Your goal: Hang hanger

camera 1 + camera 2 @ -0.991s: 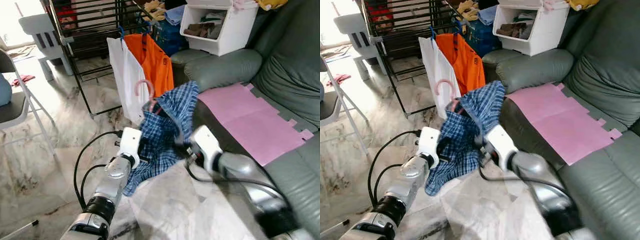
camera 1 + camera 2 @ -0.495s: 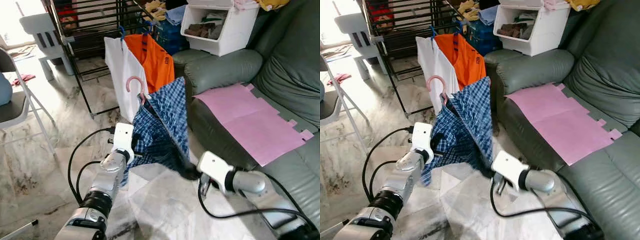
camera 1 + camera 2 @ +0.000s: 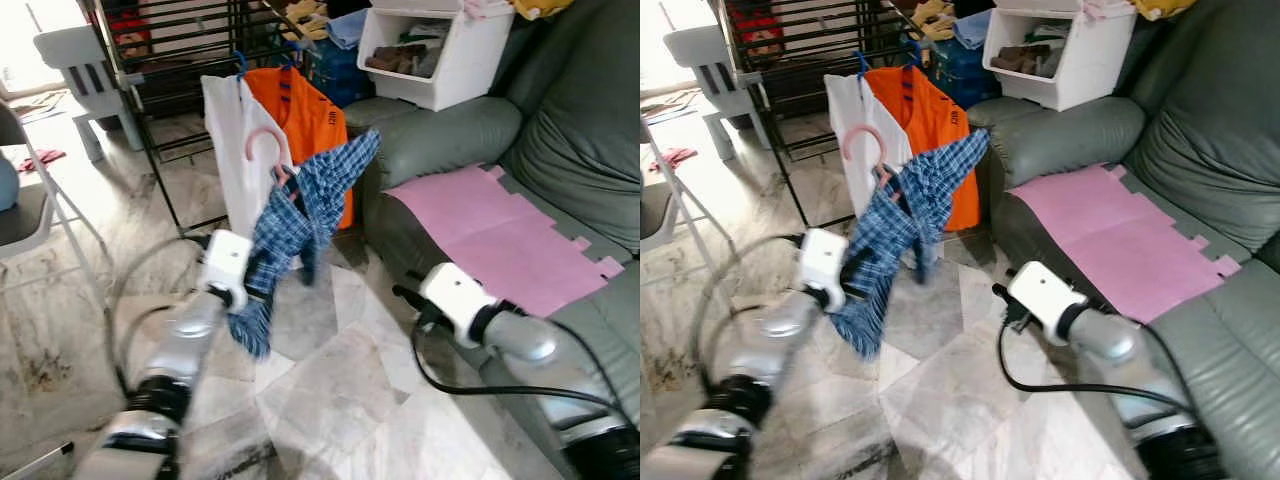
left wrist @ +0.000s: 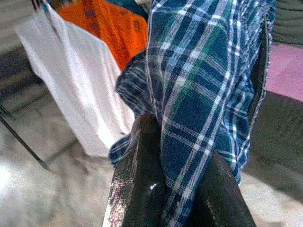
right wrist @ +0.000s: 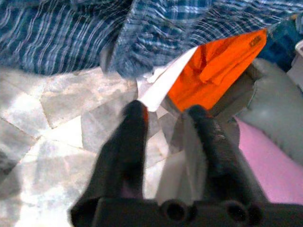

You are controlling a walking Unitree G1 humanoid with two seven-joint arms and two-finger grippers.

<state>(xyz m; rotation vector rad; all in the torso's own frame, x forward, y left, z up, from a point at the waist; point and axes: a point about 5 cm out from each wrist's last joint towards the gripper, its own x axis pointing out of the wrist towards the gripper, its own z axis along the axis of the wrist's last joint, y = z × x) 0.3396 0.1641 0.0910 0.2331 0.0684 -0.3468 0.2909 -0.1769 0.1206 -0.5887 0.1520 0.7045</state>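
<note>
The left gripper point(image 4: 182, 189) is clamped on the blue plaid shirt point(image 3: 300, 205), and the pink hanger point(image 3: 262, 150) inside it stands up and ahead of those fingers, its hook topmost with the shirt trailing down below. The drying rack point(image 3: 175, 60) lies further ahead and higher, past the white shirt point(image 3: 232, 130) and orange shirt point(image 3: 310, 110), so the left arm is clearly the nearer one. The right gripper point(image 5: 165, 142) hangs off to the side, fingers apart and empty, low beside the grey sofa point(image 3: 450, 130).
</note>
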